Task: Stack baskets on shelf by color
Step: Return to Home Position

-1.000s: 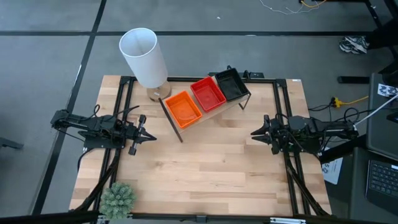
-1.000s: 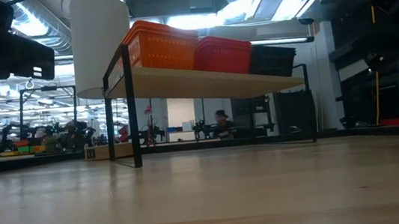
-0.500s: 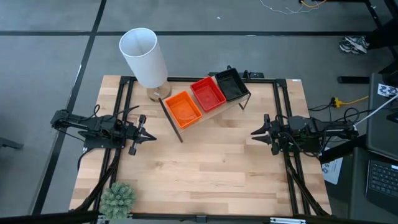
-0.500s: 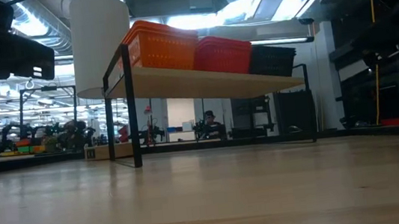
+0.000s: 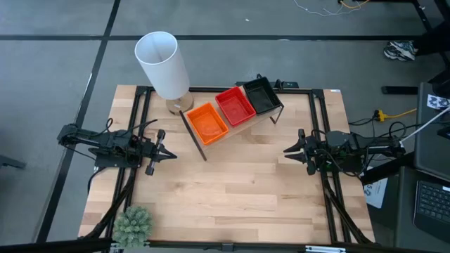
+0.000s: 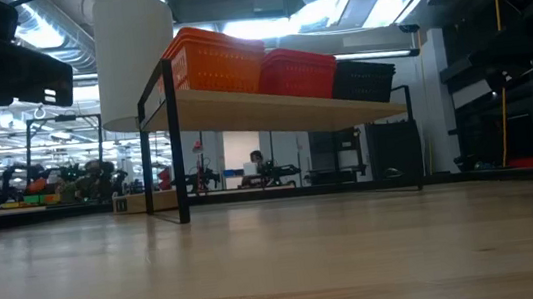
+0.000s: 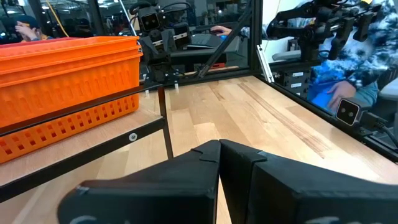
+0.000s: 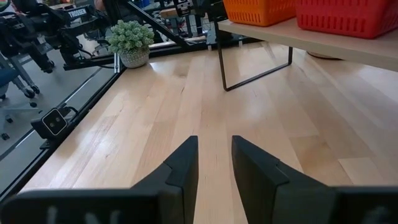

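Three stacks of baskets sit side by side on the shelf (image 5: 244, 124) at the table's far middle: orange (image 5: 207, 121), red (image 5: 235, 105) and black (image 5: 261, 95). The low view shows them from the side as orange (image 6: 216, 60), red (image 6: 296, 74) and black (image 6: 363, 80) on the light board (image 6: 272, 110), which stands on thin black legs. My left gripper (image 5: 161, 149) waits near the table's left edge, shut, pointing toward the middle. My right gripper (image 5: 289, 149) waits near the right edge, open by a narrow gap (image 8: 215, 149). Neither touches anything.
A tall white cylinder (image 5: 163, 65) stands on a wooden base just left of the shelf. A green spiky plant (image 5: 133, 223) sits at the near left corner. Black frame rails run along the table's left (image 5: 133, 126) and right sides. Bare tabletop (image 5: 232, 183) lies between the grippers.
Both arms and the baskets have kept still. In the low view, a person far behind the table has walked toward the picture's left.
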